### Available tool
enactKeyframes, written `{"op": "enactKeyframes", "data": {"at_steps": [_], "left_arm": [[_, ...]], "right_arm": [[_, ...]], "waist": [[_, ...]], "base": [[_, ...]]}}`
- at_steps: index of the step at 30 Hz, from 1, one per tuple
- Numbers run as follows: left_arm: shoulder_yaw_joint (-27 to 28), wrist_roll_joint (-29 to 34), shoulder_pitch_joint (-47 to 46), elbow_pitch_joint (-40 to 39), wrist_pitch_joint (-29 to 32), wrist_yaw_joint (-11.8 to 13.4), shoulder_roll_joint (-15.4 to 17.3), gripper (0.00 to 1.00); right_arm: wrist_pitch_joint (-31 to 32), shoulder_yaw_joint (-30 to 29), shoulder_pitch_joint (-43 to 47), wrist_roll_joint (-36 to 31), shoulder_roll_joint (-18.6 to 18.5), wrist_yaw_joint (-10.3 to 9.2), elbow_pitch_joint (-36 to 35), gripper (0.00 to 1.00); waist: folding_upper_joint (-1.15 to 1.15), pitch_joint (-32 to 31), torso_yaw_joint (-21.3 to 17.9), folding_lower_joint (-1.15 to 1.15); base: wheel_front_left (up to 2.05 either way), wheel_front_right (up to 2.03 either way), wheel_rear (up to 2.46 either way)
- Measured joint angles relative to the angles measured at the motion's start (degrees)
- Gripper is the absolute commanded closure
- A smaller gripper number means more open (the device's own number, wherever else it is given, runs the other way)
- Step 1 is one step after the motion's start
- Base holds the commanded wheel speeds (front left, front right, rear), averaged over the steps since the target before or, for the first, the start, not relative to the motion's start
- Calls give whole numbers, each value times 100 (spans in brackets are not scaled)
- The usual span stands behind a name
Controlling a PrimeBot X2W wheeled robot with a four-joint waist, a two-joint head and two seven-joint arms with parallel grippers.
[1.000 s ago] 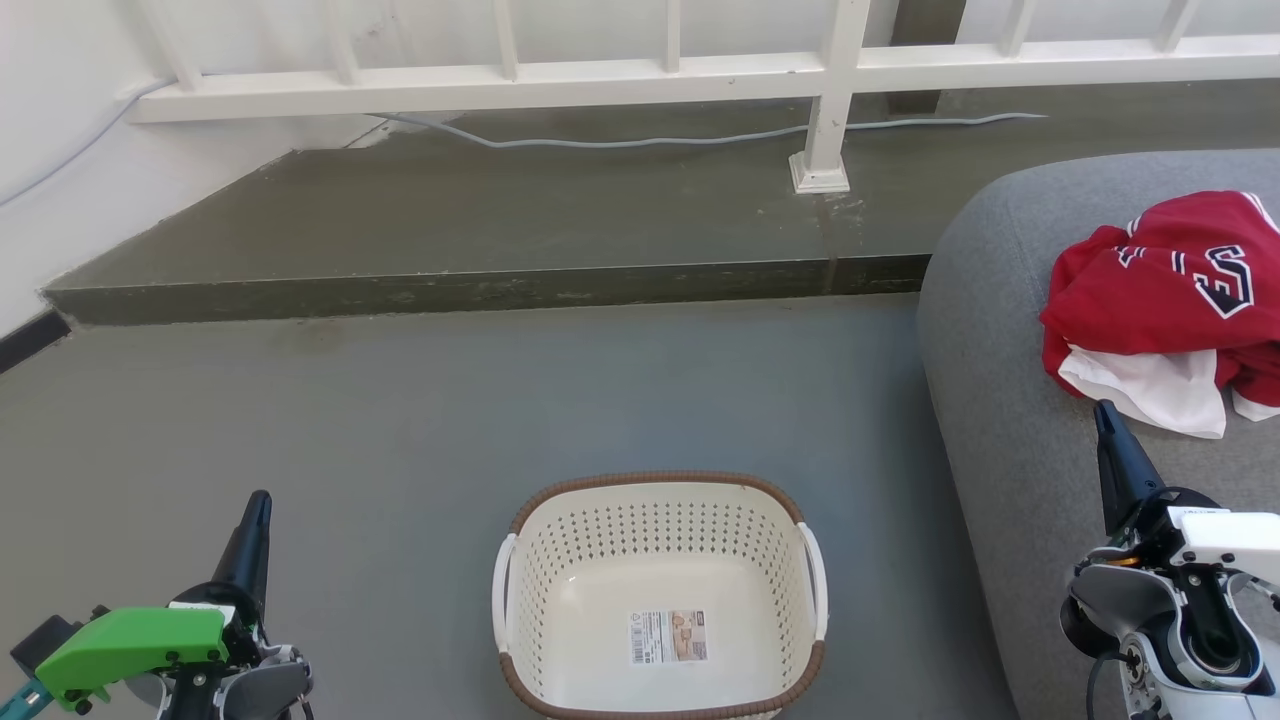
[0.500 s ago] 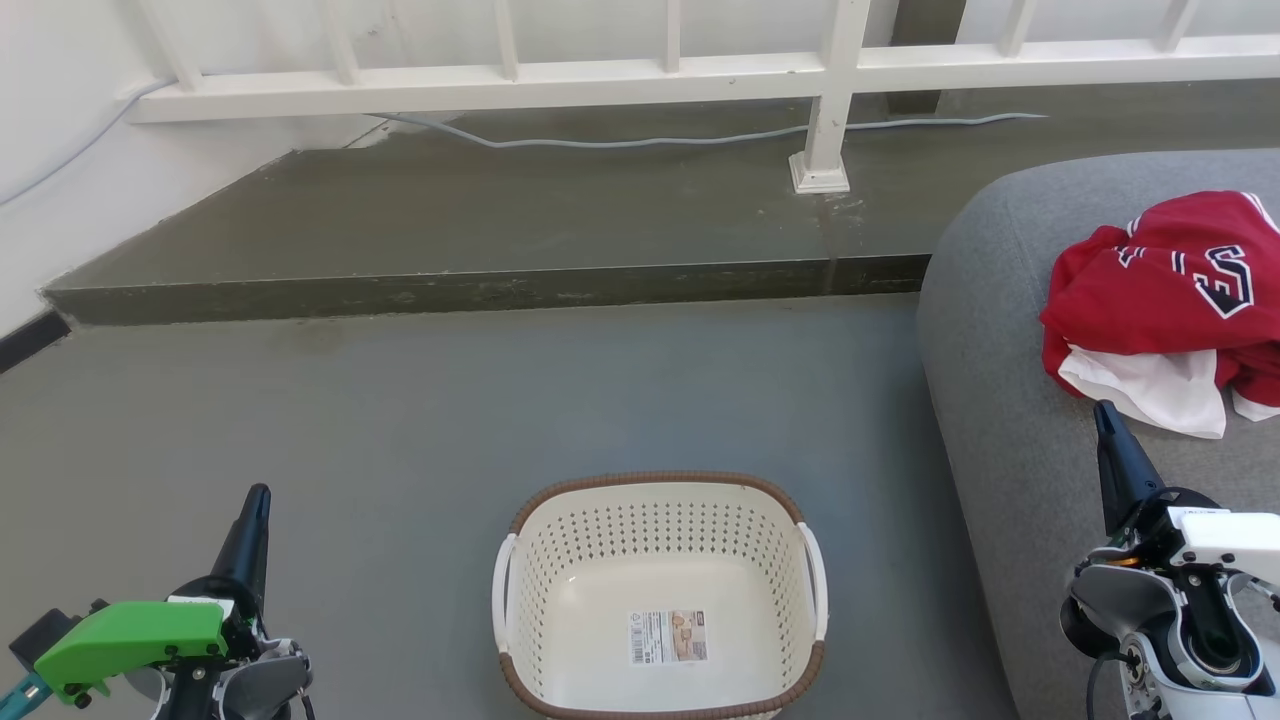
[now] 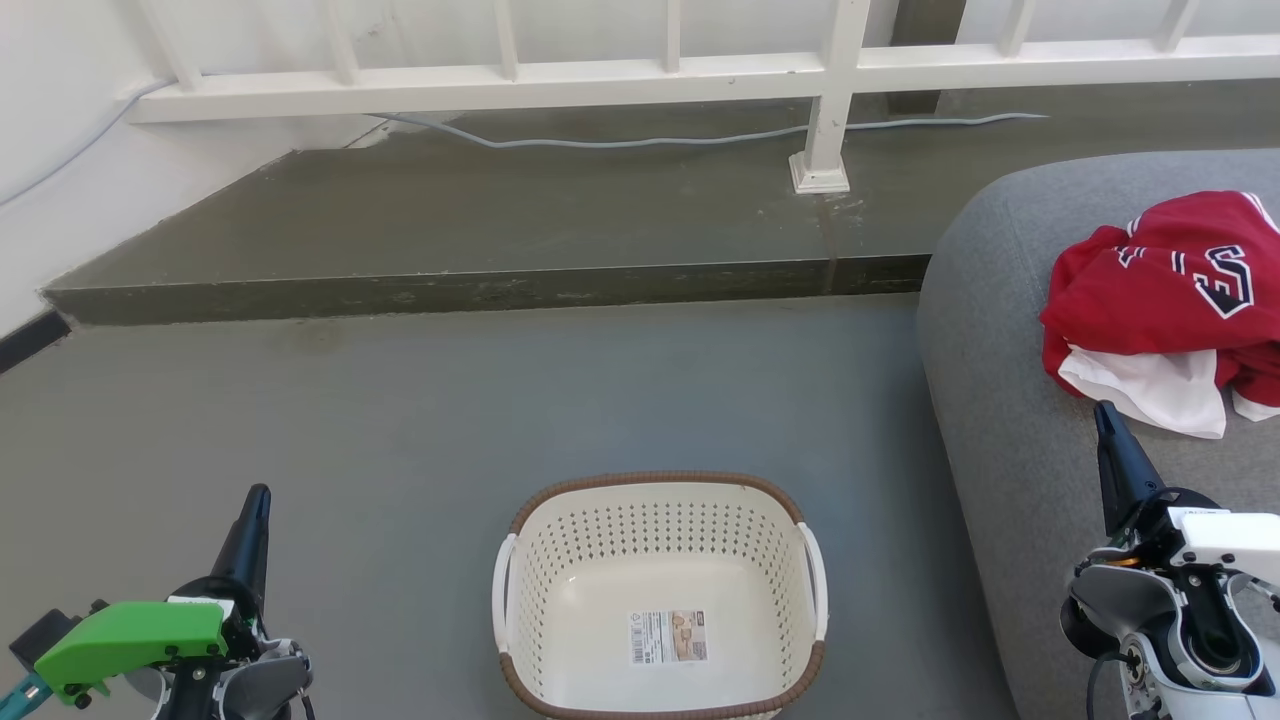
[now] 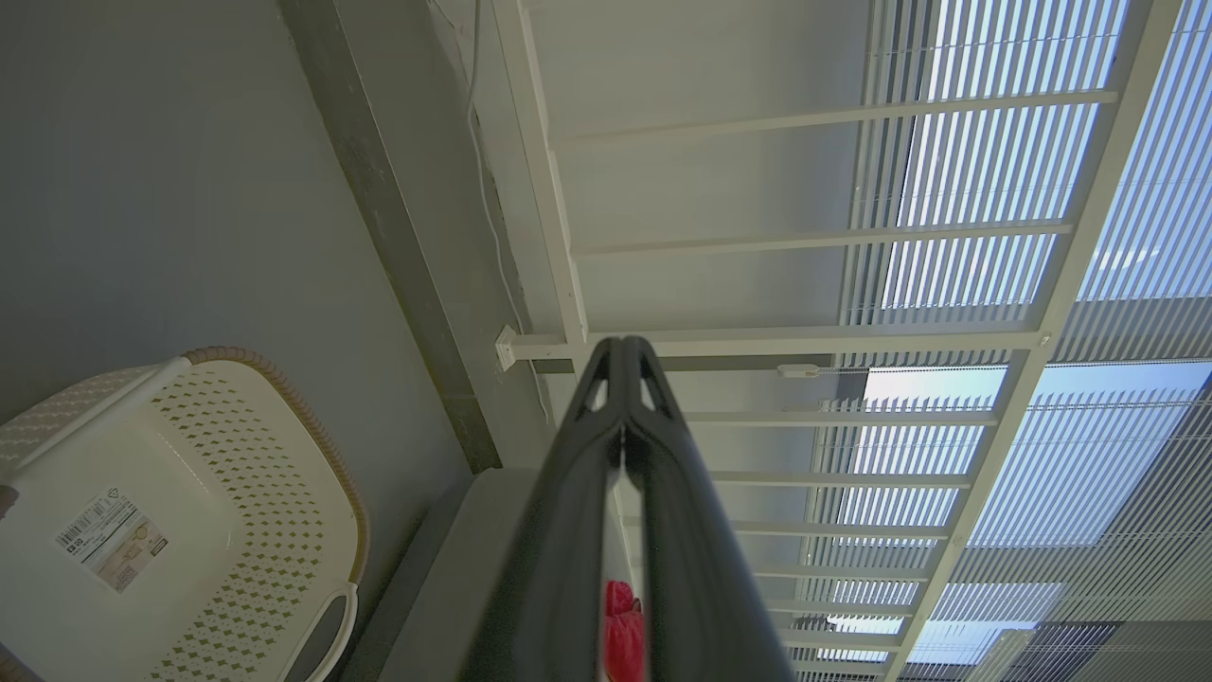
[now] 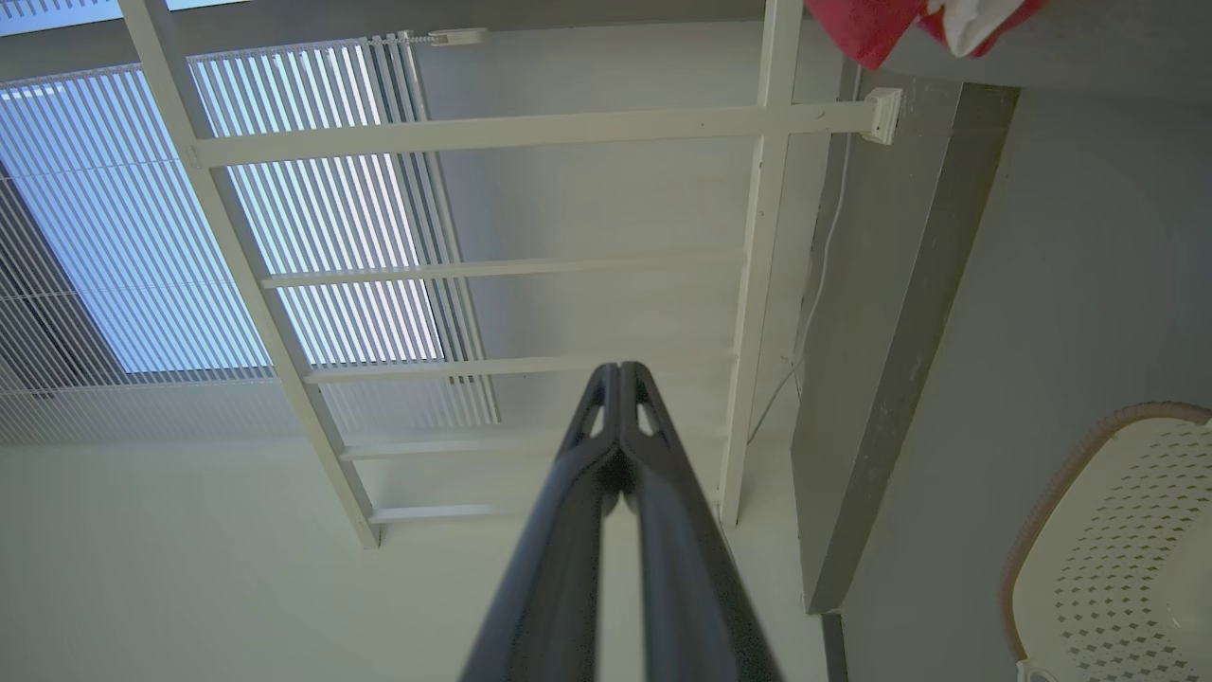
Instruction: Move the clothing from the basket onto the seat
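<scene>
The red clothing (image 3: 1170, 300) with white trim lies bunched on the grey seat (image 3: 1010, 420) at the right; a red scrap of it shows in the wrist views (image 4: 620, 630) (image 5: 876, 28). The cream basket (image 3: 520, 570) stands on the floor at bottom centre, holding nothing but a label; its wall also shows in the left wrist view (image 4: 284, 474) and the right wrist view (image 5: 1117, 530). My left gripper (image 3: 258, 497) is shut at lower left, left of the basket. My right gripper (image 3: 1103, 410) is shut at lower right, over the seat just below the clothing. Both pairs of fingertips meet (image 4: 620, 346) (image 5: 617, 369).
A raised concrete step (image 3: 480, 285) crosses behind the basket. On it stands a white railing (image 3: 830, 100) with a post foot, and a grey cable (image 3: 650, 140) runs along it. A white wall (image 3: 50, 180) closes the left side.
</scene>
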Motion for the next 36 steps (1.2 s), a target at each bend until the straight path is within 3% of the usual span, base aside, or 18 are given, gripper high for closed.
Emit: {"op": "enactKeyframes", "data": {"at_steps": [36], "left_arm": [[10,0,-1,11,7,-1,-10,100]], "right_arm": [[1,-14,-1,0,7,1,-1,100]], "waist": [[0,0,0,0]], "base": [[0,0,0]]}}
